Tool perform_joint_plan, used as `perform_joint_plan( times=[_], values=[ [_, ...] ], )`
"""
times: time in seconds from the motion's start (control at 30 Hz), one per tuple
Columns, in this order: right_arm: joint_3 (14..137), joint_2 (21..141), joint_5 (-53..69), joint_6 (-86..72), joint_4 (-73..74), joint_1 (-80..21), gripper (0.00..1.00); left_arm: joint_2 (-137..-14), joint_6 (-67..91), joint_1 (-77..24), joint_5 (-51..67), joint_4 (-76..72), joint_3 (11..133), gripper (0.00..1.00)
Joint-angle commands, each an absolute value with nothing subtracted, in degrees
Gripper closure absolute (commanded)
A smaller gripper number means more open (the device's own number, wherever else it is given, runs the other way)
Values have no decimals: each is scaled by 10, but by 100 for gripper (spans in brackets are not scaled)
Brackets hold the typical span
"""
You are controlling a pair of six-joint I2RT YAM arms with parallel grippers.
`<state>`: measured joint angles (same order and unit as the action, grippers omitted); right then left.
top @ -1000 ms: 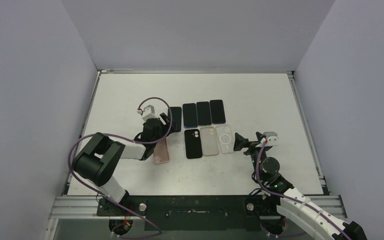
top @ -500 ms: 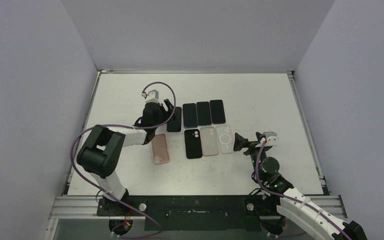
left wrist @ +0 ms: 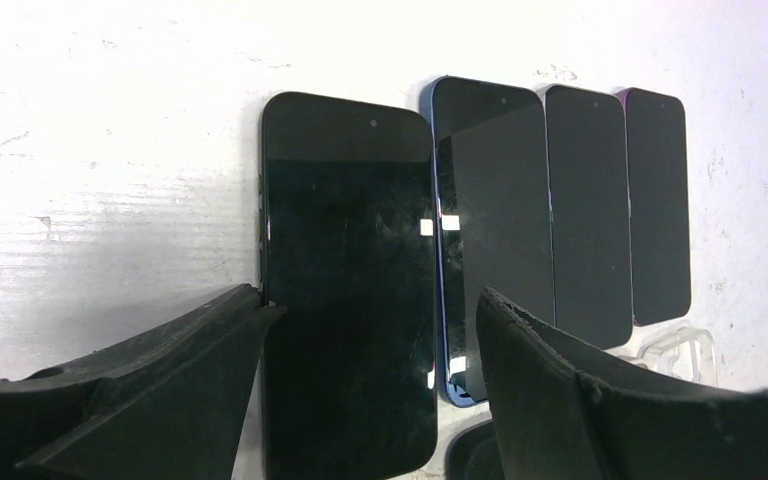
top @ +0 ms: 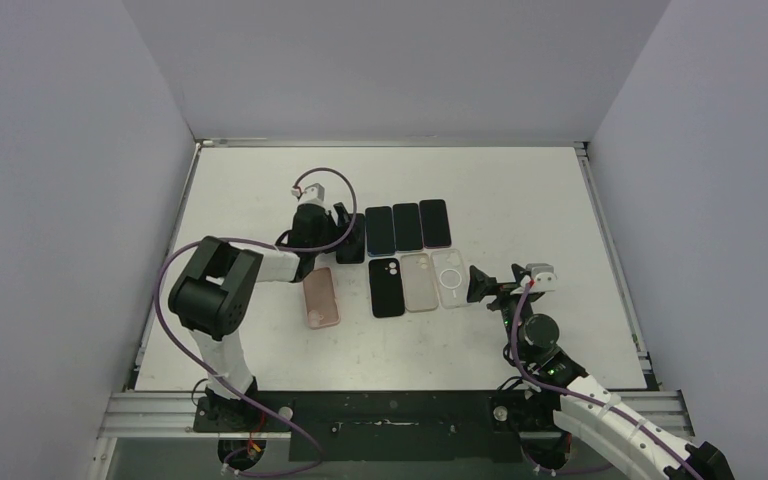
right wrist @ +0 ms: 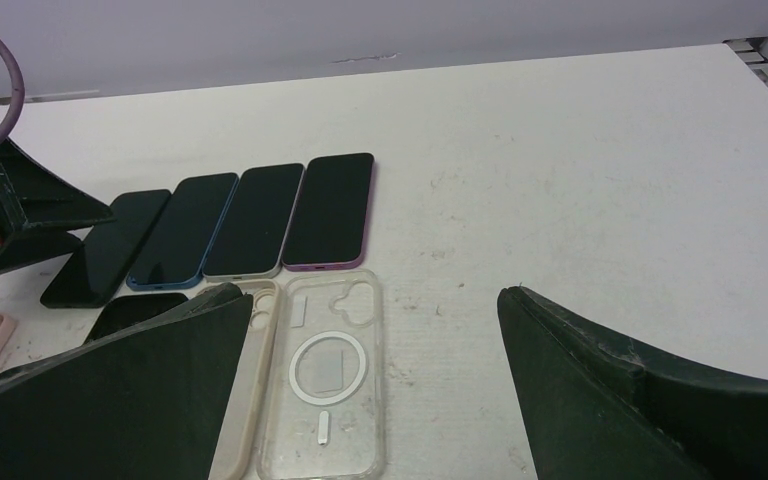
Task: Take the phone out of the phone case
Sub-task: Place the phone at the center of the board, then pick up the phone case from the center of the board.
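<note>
Pink case (top: 321, 298), black phone (left wrist: 350, 290)

You are seeing the black phone (left wrist: 350, 280) lying flat with its dark screen facing up, out of its case; the pink case (top: 321, 297) is lying flat just beside its near end.

Your white surface (top: 520, 190) carries a row of four phones (top: 407, 226) and, nearer, pink, black, beige and clear cases (top: 419, 281).

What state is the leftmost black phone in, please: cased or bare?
Bare: the black phone lies screen-up on the table, with no case rim around it.
</note>
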<state>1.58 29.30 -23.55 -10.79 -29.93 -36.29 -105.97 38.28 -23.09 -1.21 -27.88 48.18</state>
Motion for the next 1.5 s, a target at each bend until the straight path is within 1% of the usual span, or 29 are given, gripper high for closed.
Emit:
perform_joint_plan(
  times=[0.0, 0.27, 0.4, 0.57, 0.7, 0.8, 0.9, 0.97, 1.03, 1.17, 1.27, 1.47],
  values=[
    [35, 296, -232, -100, -323, -358, 0, -1067, 391, -230, 21, -290, 494, 26],
    [37, 306, -229, -100, -325, -358, 0, -1026, 414, -229, 22, -308, 472, 26],
    [37, 306, -227, -100, -326, -358, 0, -984, 401, -229, 5, -287, 465, 25],
    [38, 306, -224, -101, -325, -358, 0, -910, 344, -230, -41, -216, 438, 25],
    [38, 310, -224, -103, -326, -357, 0, -844, 301, -234, -44, -114, 423, 25],
    [38, 308, -221, -103, -325, -358, 0, -796, 292, -256, -43, -55, 399, 26],
    [38, 304, -220, -104, -324, -358, 0, -759, 300, -276, -49, -22, 371, 31],
    [38, 301, -219, -105, -323, -358, 0, -746, 305, -287, -67, -12, 353, 38],
    [38, 298, -218, -105, -320, -358, 0, -742, 306, -297, -81, -7, 345, 48],
    [38, 296, -219, -105, -319, -357, 0, -769, 302, -312, -99, -1, 361, 58],
    [38, 297, -222, -103, -317, -357, 0, -803, 294, -328, -124, 38, 387, 61],
    [39, 300, -222, -102, -317, -358, 0, -861, 285, -338, -142, 49, 407, 65]
  ],
)
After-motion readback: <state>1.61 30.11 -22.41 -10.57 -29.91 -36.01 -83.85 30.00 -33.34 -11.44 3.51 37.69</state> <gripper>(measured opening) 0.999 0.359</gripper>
